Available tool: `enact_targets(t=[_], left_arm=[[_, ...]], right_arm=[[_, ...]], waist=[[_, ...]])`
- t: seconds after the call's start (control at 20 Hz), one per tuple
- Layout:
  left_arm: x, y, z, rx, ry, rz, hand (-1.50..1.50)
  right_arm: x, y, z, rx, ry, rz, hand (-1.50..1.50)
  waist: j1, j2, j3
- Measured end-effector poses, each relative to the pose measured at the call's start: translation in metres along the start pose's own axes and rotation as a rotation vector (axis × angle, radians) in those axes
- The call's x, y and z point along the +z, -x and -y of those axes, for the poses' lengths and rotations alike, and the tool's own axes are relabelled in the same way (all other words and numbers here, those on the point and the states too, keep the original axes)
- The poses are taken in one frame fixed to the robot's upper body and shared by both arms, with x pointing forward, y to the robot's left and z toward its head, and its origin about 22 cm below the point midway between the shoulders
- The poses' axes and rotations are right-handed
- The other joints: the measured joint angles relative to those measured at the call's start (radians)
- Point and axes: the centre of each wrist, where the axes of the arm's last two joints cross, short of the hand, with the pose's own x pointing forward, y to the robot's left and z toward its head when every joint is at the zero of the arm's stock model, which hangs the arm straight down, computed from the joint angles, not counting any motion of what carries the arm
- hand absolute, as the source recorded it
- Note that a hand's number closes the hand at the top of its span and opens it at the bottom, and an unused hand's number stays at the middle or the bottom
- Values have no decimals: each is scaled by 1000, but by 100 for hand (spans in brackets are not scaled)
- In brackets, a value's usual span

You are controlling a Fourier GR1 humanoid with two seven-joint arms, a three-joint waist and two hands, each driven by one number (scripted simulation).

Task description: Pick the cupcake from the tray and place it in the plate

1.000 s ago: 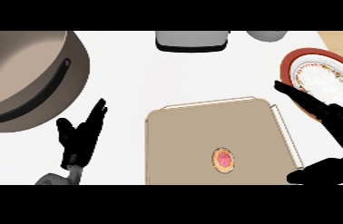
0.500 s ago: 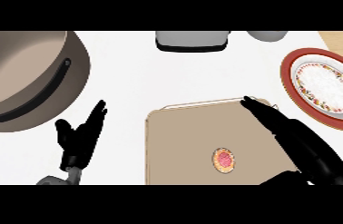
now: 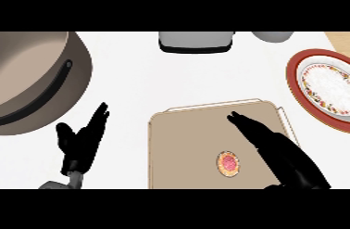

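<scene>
A small cupcake (image 3: 229,163) with pink and orange topping sits on the tan tray (image 3: 184,149), near its front. My right hand (image 3: 273,147) hovers over the tray's right half, fingers straight and pointing up-left, just right of the cupcake and apart from it. The red-rimmed plate (image 3: 321,86) with a white patterned centre lies at the right edge. My left hand (image 3: 83,142) rests open at the lower left, fingers up.
A large brown pot with a dark handle (image 3: 34,79) fills the upper left. A grey appliance (image 3: 196,41) and a grey round object (image 3: 272,36) stand at the back edge. White counter lies between tray and plate.
My right hand has swung leftward from beside the plate to over the tray, nearing the cupcake. The left hand, cupcake and plate have stayed put.
</scene>
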Motion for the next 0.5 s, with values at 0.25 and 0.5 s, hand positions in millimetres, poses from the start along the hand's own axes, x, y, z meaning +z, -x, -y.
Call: enact_targets(t=[0.25,0.5], left_arm=[[0,-5,-1,-7,0,-17,0],[-1,-4,-1,-7,2,-17,0]], right_arm=[[-3,-3,-14,49,5,-22,-150],[-8,-6,-31,98,26,-68,-150]], waist=[[0,1,-1],[-1,1,-1]])
